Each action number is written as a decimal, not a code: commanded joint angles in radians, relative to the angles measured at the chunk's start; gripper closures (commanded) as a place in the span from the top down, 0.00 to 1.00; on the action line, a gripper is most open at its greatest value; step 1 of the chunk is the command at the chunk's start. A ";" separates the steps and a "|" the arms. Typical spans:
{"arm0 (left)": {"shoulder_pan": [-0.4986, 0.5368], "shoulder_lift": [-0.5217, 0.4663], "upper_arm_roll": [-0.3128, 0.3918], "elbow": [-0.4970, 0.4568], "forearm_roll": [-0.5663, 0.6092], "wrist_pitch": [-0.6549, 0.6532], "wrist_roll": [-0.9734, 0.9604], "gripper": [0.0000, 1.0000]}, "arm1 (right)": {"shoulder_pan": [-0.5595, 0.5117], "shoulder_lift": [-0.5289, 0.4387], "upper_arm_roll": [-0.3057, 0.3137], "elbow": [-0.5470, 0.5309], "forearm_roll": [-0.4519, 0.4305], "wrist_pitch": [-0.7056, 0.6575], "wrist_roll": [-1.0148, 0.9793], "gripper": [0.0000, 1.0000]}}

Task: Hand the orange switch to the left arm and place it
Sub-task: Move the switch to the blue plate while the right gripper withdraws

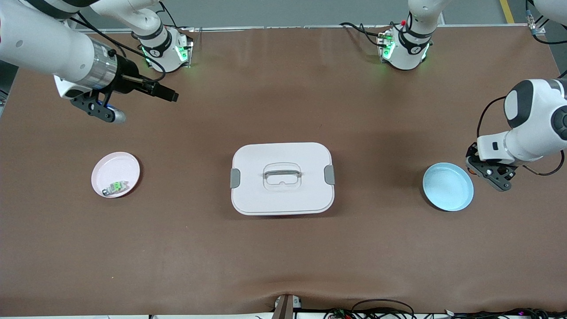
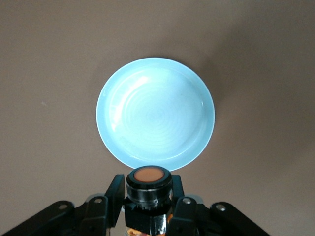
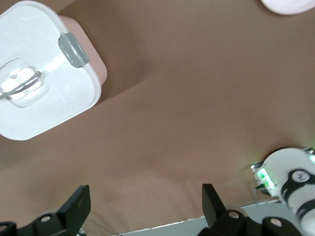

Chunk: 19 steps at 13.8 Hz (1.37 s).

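Note:
The orange switch point(image 2: 149, 176), a small black cylinder with a round orange cap, stands upright between the fingers of my left gripper point(image 2: 149, 194), which is shut on it. The left gripper point(image 1: 474, 162) is beside the rim of the light blue plate point(image 1: 448, 186), at the left arm's end of the table; in the front view the hand hides the switch. The plate point(image 2: 155, 113) is bare. My right gripper point(image 1: 170, 95) is open and empty point(image 3: 146, 196), up over the table between its base and the pink plate point(image 1: 115, 170). The white box point(image 1: 282, 178) stands mid-table.
The pink plate holds a green-and-grey switch point(image 1: 116, 187). The box also shows in the right wrist view point(image 3: 42, 73), with its grey latch point(image 3: 73, 49) and clear handle. The right arm's green-lit base point(image 3: 288, 179) is in that view too.

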 commanded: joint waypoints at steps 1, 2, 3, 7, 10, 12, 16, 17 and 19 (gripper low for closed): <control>0.005 0.045 -0.008 0.007 0.053 0.034 0.059 0.00 | -0.061 -0.067 0.017 -0.064 -0.081 0.004 -0.153 1.00; 0.005 0.053 -0.008 0.003 0.065 0.057 0.071 0.00 | -0.074 -0.076 0.017 -0.072 -0.109 0.007 -0.191 1.00; 0.005 0.068 -0.008 -0.002 0.091 0.077 0.086 0.00 | -0.090 -0.079 0.017 -0.073 -0.121 0.005 -0.230 1.00; 0.006 0.120 -0.008 -0.040 0.210 0.226 0.102 0.00 | -0.155 -0.085 0.017 -0.074 -0.178 0.007 -0.378 1.00; 0.003 0.148 -0.009 -0.046 0.227 0.245 0.115 0.00 | -0.235 -0.087 0.017 -0.072 -0.206 0.017 -0.515 1.00; 0.006 0.168 -0.009 -0.059 0.247 0.294 0.204 0.00 | -0.279 -0.082 0.017 -0.072 -0.218 0.042 -0.595 1.00; 0.021 0.220 -0.009 -0.079 0.258 0.360 0.374 0.00 | -0.322 -0.076 0.019 -0.051 -0.256 0.053 -0.647 1.00; 0.021 0.232 -0.009 -0.080 0.269 0.366 0.398 0.00 | -0.319 -0.064 0.020 -0.023 -0.267 0.044 -0.640 1.00; 0.021 0.240 -0.008 -0.092 0.275 0.367 0.401 0.00 | -0.327 -0.048 0.020 0.017 -0.267 0.042 -0.632 1.00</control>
